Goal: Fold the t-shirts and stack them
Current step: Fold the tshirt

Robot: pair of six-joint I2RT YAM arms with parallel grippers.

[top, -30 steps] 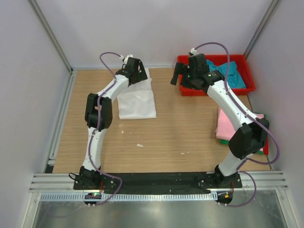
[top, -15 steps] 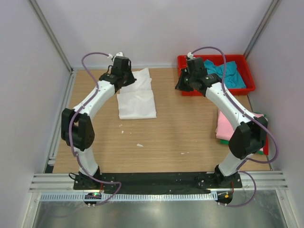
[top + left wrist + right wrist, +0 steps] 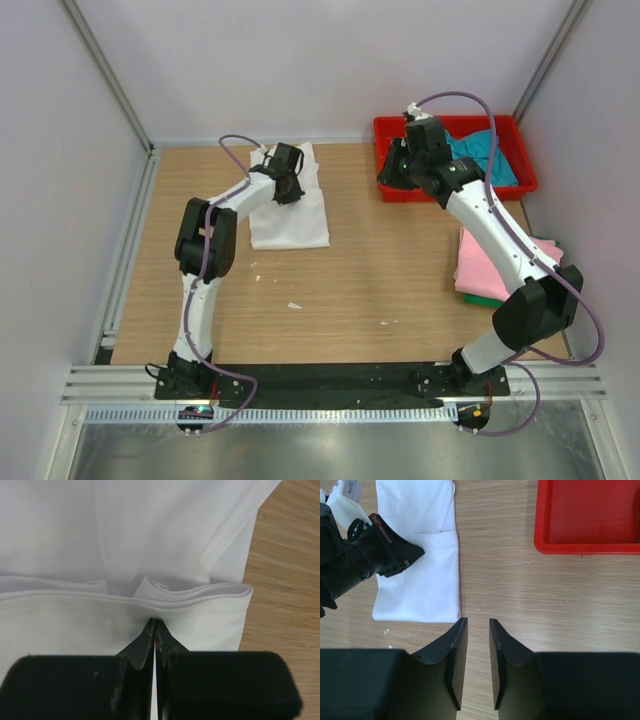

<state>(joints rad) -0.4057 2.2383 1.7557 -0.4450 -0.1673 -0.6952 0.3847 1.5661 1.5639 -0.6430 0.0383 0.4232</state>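
The white t-shirt (image 3: 295,220) lies partly folded at the table's back left. It fills the left wrist view (image 3: 175,530), and the right wrist view also catches it (image 3: 420,580). My left gripper (image 3: 290,186) is shut, its tips (image 3: 154,621) resting against the edge of the shirt's folded layers; I see no cloth between them. My right gripper (image 3: 390,175) hangs over bare wood beside the tray, its jaws (image 3: 476,622) slightly apart and holding nothing. A teal t-shirt (image 3: 490,155) lies crumpled in the tray. At the right edge a folded pink t-shirt (image 3: 480,265) rests on a green one (image 3: 480,298).
The red plastic tray (image 3: 455,122) stands at the back right corner, and its near rim shows in the right wrist view (image 3: 590,547). White walls and metal posts close in the table on three sides. Small white specks (image 3: 294,305) dot the wood mid-table.
Both grippers closed from wide open; the right one then reopened a little. The left arm swung out to the left and came back over the white t-shirt. The right gripper shifted slightly toward the tray.
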